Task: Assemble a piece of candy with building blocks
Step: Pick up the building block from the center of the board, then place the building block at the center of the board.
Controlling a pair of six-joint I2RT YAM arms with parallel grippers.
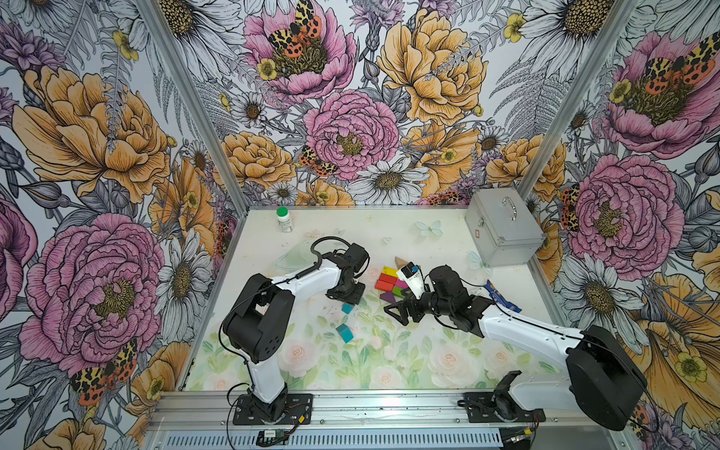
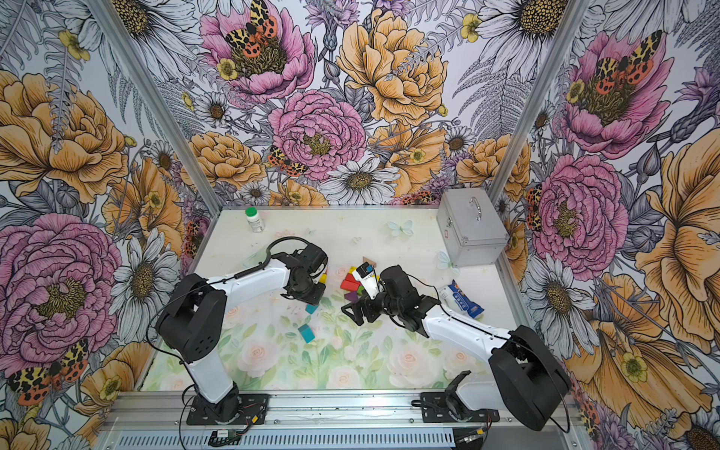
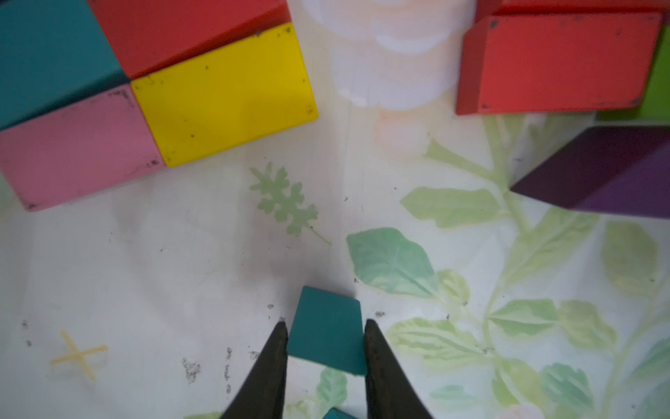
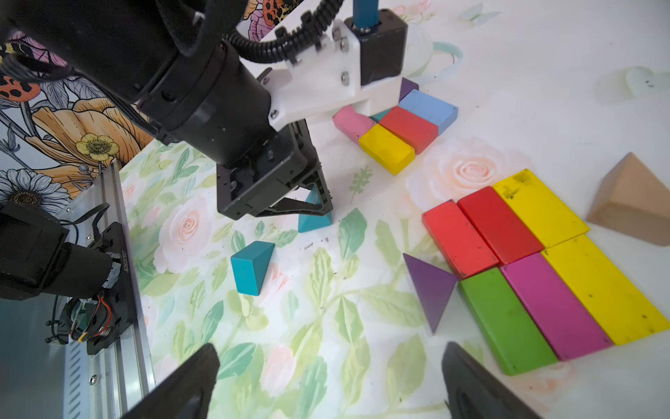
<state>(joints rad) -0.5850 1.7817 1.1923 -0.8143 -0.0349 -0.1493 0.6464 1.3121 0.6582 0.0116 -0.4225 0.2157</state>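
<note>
My left gripper [image 3: 325, 323] is shut on a teal triangle block [image 3: 326, 332], which rests on the floral mat [image 1: 389, 350]; the same grip shows in the right wrist view on the teal triangle [image 4: 313, 216]. A second teal triangle [image 1: 345, 333] lies loose closer to the front. My right gripper [image 4: 330, 366] hangs open over bare mat beside a purple triangle [image 4: 431, 286]. That triangle touches a flat slab of red, yellow, green and magenta blocks [image 4: 536, 268]. A small cluster of pink, yellow, red and light blue blocks [image 4: 395, 127] sits past the left gripper. A tan triangle [image 4: 634, 206] lies apart.
A silver metal case [image 1: 502, 230] stands at the back right. A white bottle with a green cap [image 1: 284, 219] stands at the back left. A blue-and-white snack packet [image 2: 461, 298] lies beside the right arm. An aluminium rail [image 1: 350, 405] runs along the front.
</note>
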